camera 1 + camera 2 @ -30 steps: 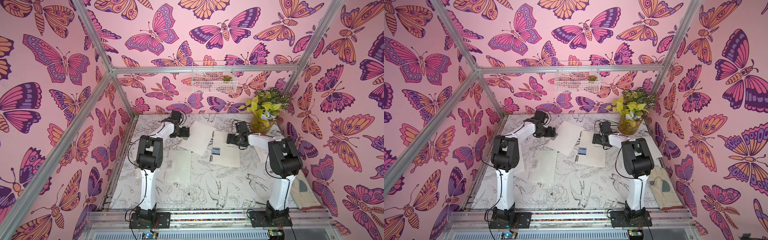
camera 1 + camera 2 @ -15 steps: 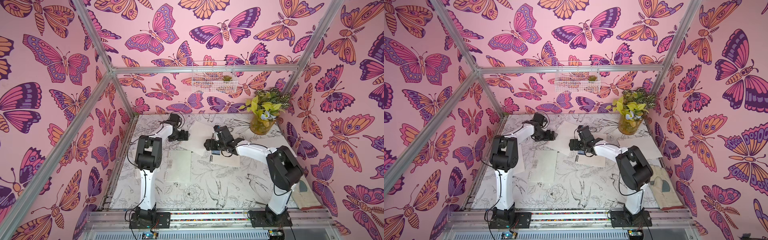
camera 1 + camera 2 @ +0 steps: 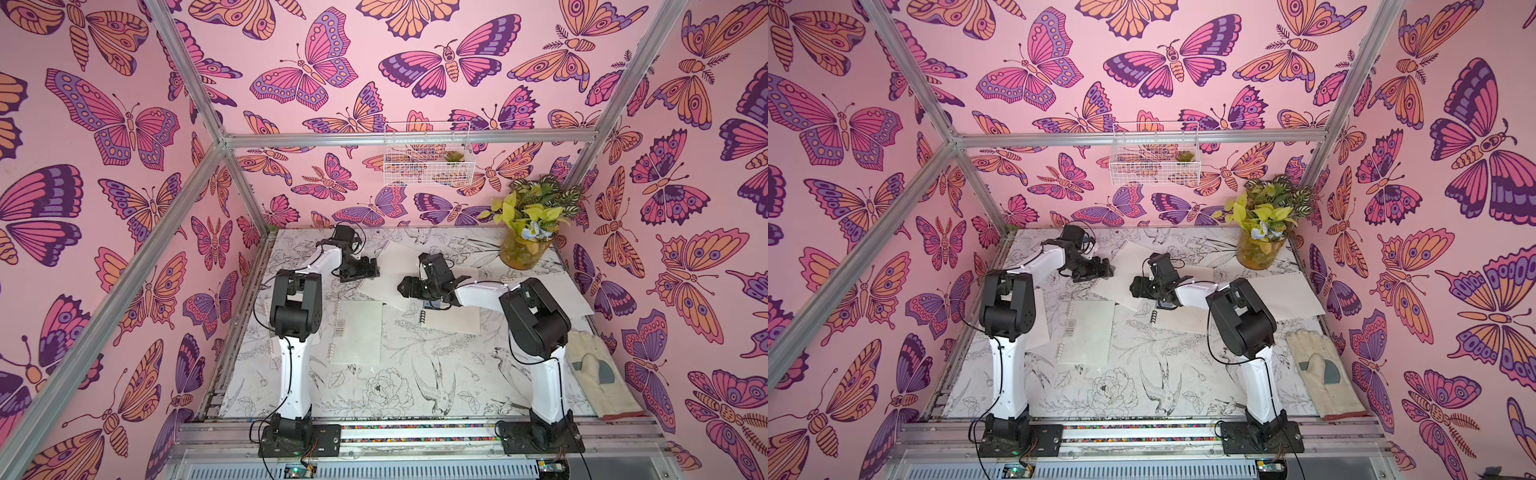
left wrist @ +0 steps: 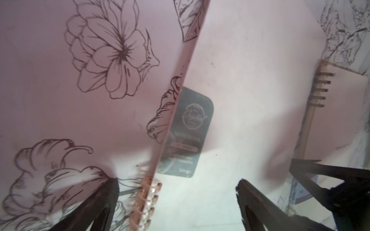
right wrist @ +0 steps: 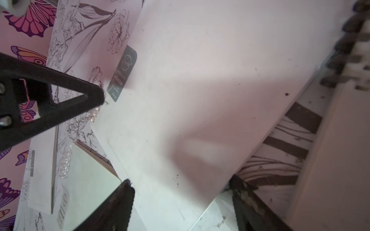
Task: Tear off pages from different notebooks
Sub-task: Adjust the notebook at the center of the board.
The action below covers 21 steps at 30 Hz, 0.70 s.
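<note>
**Left claw** [image 3: 370, 266]: jaws spread wide, nothing held, poised over the spiral edge of a grey-labelled notebook [image 3: 392, 261] at the far centre of the tabletop [image 3: 415, 386]. **Right claw** [image 3: 405, 287]: jaws also apart and empty, above the same cover. A black-coiled notebook [image 3: 453, 322] lies just beside it. A white-coiled notebook [image 3: 357, 332] lies by the left arm. A loose page [image 3: 559, 291] lies near the plant [image 3: 532, 216].

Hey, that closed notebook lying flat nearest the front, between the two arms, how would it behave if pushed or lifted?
The notebook lies flat and thin on the printed table, so a push would probably slide it rather than tip it. Lifted by one corner, its cover would likely flop open, since only the coil along one edge binds it.
</note>
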Motion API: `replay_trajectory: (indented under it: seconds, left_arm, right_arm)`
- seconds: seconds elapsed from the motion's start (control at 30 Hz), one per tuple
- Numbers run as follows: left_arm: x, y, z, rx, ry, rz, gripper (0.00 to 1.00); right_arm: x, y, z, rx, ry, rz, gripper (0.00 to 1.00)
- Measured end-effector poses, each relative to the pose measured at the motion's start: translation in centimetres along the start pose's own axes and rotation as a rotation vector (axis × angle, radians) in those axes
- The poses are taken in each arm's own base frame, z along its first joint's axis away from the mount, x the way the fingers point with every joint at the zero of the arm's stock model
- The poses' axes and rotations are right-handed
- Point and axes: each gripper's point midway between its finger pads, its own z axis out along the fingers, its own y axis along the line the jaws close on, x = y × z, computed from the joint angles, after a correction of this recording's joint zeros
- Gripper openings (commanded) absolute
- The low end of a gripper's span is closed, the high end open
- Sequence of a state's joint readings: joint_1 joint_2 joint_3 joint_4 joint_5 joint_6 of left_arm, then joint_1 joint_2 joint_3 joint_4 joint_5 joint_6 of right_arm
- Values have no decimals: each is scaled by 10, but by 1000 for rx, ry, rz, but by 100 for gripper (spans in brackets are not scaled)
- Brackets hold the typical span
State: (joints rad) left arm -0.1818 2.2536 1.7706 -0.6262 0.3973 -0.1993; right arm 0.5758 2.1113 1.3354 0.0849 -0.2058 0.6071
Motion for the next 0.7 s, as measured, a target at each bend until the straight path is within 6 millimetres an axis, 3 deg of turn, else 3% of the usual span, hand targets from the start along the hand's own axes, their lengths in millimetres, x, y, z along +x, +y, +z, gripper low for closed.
replay_trajectory:
  seconds: [0.17,0.43,0.6,0.7]
  left_arm:
    - [1,-9,0,75,16,-46,82]
    - [11,-29,-14,215,9,-136,74]
    - [28,-57,-50,306,-48,-154,73]
    - [51,-74,-58,354,-54,-150,72]
  right_arm:
    - [-13,2,9,-22,-11,12,80]
    - [-29,-16,4,-29,-19,45,80]
    - [-22,-20,-4,-42,10,43,80]
    - [-8,-25,-17,-38,37,37,80]
